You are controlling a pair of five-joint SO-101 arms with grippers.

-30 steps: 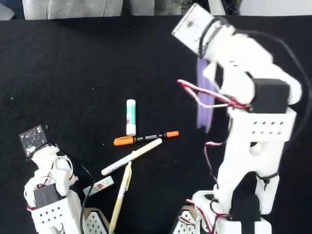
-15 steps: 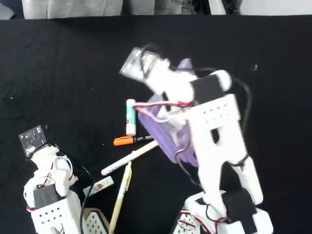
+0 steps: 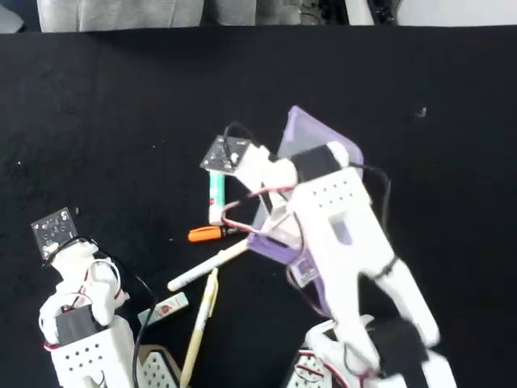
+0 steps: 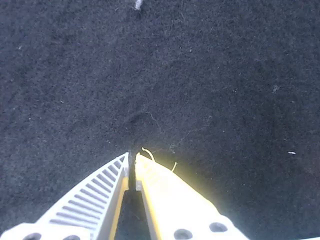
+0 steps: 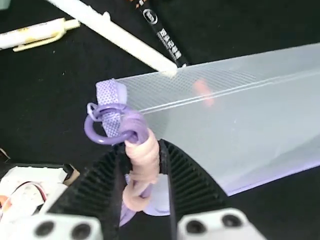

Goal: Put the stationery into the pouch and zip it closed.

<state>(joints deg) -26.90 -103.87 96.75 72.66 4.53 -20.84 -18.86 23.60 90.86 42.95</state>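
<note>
We see the right gripper (image 5: 140,148) clamped on the cord (image 5: 142,170) of the translucent purple plastic pouch (image 3: 319,137); the left gripper (image 4: 132,161) is pressed together. White glue stick (image 3: 216,194), orange marker (image 3: 206,234) and slim white pen (image 3: 206,269) lie at the pouch's nine o'clock, unpacked; zipping remains.

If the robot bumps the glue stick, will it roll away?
Probably. The glue stick looks round and lies on its side, so a sideways nudge would likely roll it. The fuzzy black table might slow it. It looks small, so probably light.

Translucent plastic pouch (image 5: 240,110), matt cloth table (image 3: 121,105)
</note>
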